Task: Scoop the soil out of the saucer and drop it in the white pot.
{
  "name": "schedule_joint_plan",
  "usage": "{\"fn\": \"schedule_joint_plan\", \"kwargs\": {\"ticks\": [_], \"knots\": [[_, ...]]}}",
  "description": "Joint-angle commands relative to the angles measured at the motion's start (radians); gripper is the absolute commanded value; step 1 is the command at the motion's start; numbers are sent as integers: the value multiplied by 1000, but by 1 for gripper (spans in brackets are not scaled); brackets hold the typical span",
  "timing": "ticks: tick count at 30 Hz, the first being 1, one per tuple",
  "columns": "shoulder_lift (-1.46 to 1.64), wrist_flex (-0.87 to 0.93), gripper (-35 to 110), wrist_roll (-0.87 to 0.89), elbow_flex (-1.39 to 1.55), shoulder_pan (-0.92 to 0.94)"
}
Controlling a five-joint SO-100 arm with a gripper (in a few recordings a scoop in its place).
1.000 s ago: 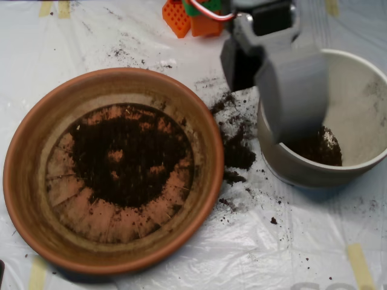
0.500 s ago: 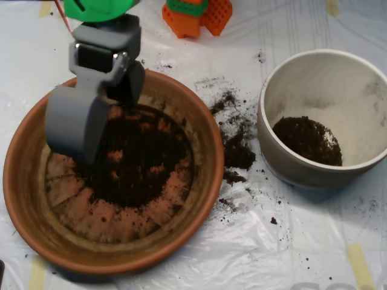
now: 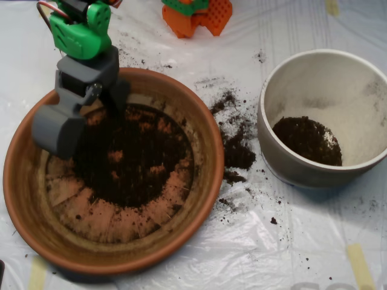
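The terracotta saucer (image 3: 208, 181) lies at the left with a dark patch of soil (image 3: 133, 157) spread over its ridged base. My grey scoop (image 3: 87, 130) hangs over the saucer's upper-left inner edge, open: its grey shell sits at the left rim and its dark half stands apart to the right, just above the soil. The white pot (image 3: 290, 172) stands at the right with a mound of soil (image 3: 307, 140) in its bottom.
Spilled soil (image 3: 236, 148) is scattered on the white plastic sheet between saucer and pot. Orange blocks (image 3: 196, 15) sit at the top edge. The arm's green body (image 3: 81, 30) rises above the saucer's upper left.
The scoop swung from over the white pot leftwards to the saucer, then shifted further left and lower onto the saucer's inner edge. The soil mound in the pot is now uncovered.
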Motion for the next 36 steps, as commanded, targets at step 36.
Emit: {"fn": "schedule_joint_plan", "kwargs": {"ticks": [36], "knots": [[-296, -21, 35, -41, -377, -17]]}}
